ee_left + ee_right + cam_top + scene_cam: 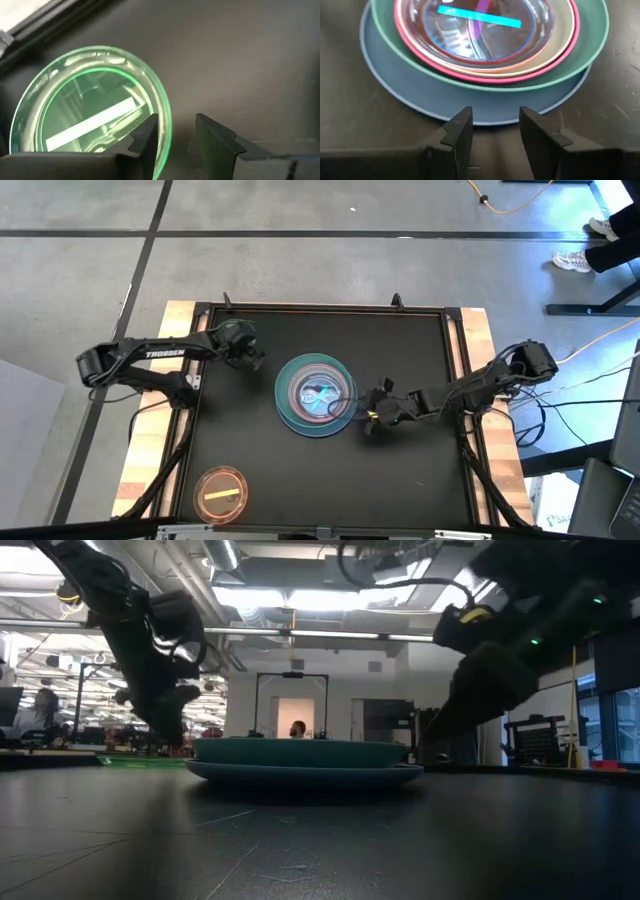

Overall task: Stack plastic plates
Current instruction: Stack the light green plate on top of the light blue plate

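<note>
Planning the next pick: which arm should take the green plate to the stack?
Left. The left gripper is open with its fingers astride the green plate rim; the right gripper sits open at the edge of the stack, away from that plate.

The only writing I can read is "TROSSEN", in white letters along the left arm (pixel 150 356). Nothing else carries legible text or numbers.
</note>
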### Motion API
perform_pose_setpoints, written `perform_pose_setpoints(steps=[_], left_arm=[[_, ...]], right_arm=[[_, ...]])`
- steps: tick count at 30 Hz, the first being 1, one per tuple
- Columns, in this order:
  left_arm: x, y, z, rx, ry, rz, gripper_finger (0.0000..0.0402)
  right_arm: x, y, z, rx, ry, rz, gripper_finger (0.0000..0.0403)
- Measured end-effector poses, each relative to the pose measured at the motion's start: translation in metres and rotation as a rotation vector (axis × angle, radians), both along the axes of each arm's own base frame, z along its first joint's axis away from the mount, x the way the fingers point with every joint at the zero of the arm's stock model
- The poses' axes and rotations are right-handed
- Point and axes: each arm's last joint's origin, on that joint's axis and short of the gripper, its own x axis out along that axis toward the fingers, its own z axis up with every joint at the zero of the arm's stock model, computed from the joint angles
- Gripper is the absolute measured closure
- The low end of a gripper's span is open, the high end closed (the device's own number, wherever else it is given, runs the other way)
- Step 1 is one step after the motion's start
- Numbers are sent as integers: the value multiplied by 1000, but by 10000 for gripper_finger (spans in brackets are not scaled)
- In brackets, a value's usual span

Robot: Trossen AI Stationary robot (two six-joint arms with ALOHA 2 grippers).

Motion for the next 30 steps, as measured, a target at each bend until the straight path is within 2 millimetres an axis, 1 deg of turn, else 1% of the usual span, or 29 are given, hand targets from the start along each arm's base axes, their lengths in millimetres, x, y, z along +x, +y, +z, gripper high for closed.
perform_pose_setpoints(steps=[4,10,16,24,27,30], left_arm=[[1,4,-8,-19,41,0,278],[3,8,-15,-2,78,7,278],[5,9,-22,-28,106,2,278],[8,11,-31,-36,143,-19,280],[8,11,-32,-39,145,-20,295],[8,11,-32,-60,132,-30,326]], right_arm=[[-7,5,-6,-14,-52,-7,248],[-12,3,-20,-8,-137,-65,248],[-10,2,-35,-28,-142,-89,248],[-5,3,-46,-47,-152,-104,248],[-5,3,-48,-49,-150,-105,248],[-5,3,-48,-53,-151,-109,248]])
